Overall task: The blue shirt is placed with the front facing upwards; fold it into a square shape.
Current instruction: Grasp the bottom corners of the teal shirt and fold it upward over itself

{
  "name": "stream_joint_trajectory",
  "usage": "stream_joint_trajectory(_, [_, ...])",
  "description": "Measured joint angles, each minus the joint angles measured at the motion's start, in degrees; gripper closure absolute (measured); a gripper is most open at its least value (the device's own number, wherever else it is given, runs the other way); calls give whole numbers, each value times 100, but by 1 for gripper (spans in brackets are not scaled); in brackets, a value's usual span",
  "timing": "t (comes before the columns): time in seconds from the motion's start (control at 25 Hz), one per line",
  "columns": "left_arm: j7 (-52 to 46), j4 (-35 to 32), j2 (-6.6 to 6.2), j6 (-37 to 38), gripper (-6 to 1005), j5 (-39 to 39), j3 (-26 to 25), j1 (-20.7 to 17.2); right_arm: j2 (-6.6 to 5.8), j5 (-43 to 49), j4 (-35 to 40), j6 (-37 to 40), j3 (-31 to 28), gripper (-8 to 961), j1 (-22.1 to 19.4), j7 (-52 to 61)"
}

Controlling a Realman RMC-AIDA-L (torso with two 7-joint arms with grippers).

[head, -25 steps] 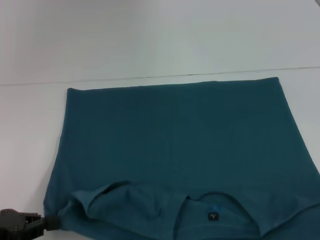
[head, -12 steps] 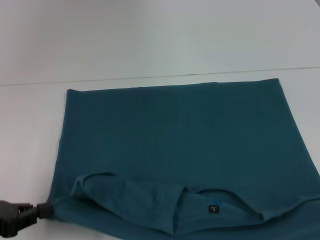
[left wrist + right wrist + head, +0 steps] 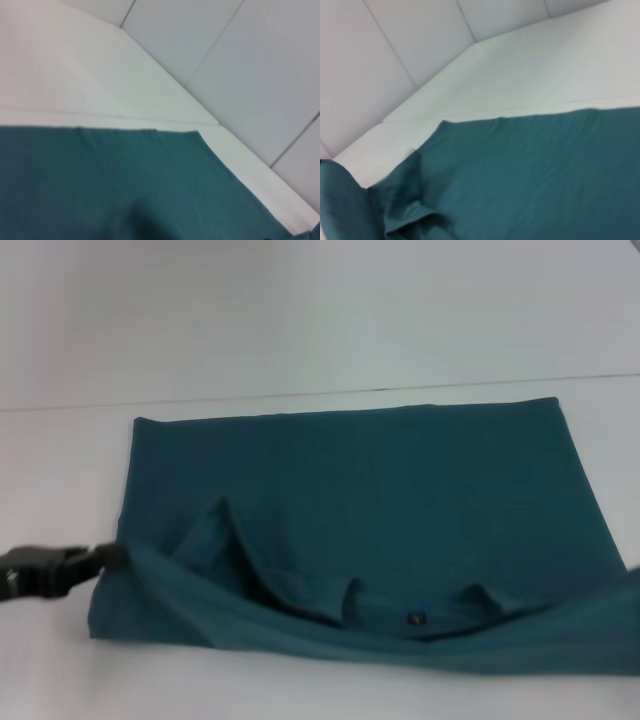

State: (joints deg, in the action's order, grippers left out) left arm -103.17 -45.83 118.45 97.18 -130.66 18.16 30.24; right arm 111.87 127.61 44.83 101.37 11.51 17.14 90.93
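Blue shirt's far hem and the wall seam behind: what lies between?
Only bare white table lies between the blue shirt and the seam, in the head view.

left tool (image 3: 105, 558): black, blocky body, blurred; narrow dark fingertip end. right arm unseen.

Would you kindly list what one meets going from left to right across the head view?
Left gripper at the shirt's edge → blue shirt, its near edge lifted, with the small dark label along the way → bare white table.
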Motion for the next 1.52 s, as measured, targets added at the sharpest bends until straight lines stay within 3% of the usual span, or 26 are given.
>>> stream_joint_trajectory(0.24, [-1, 612, -37, -976, 972, 7, 90, 748, -59, 13, -205, -887, 30, 922, 573, 140])
stream_joint_trajectory(0.4, [-10, 953, 25, -1972, 970, 7, 164, 1252, -122, 28, -660, -1726, 159, 922, 990, 148])
stream_joint_trajectory(0.48, [-12, 1149, 99, -2621, 969, 7, 255, 1513, -124, 36, -998, -2570, 282, 922, 1294, 147])
stream_joint_trajectory(0.76, [-7, 1476, 271, -4076, 965, 7, 438, 1902, -27, 30, -1566, -4148, 700, 922, 1873, 34])
stream_joint_trajectory(0.96, [14, 1705, 318, -4832, 962, 6, 451, 2097, 45, -1, -1793, -5218, 1024, 922, 2232, -13])
stream_joint_trajectory(1.52, [40, 1772, 467, -6165, 954, 75, 460, 2338, 90, -35, -1822, -6175, 1085, 921, 2594, -22])
